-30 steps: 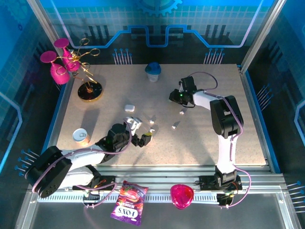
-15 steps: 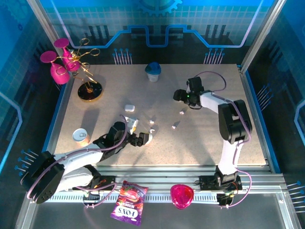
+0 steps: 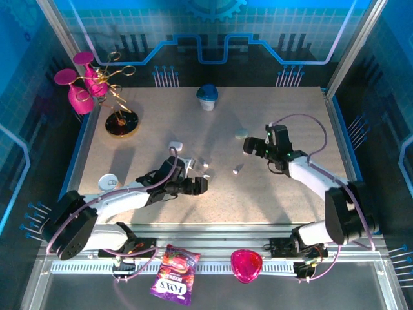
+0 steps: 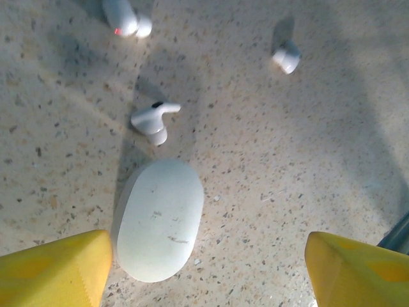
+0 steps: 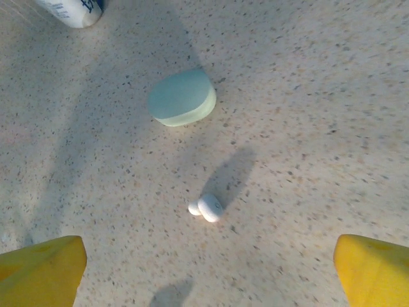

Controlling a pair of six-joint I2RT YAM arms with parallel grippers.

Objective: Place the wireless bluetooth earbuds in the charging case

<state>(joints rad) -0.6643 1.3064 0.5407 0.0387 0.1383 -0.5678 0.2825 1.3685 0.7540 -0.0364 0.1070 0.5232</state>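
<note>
The left gripper is hovering spread over a white case, the right gripper spread above an earbud.

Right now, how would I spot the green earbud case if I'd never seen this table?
Start at the blue-capped container at the far middle of the speckled table. Come nearer and slightly right: the mint charging case lies flat there, closed, with one earbud nearer still. It is pale green; the other cases are white.
</note>
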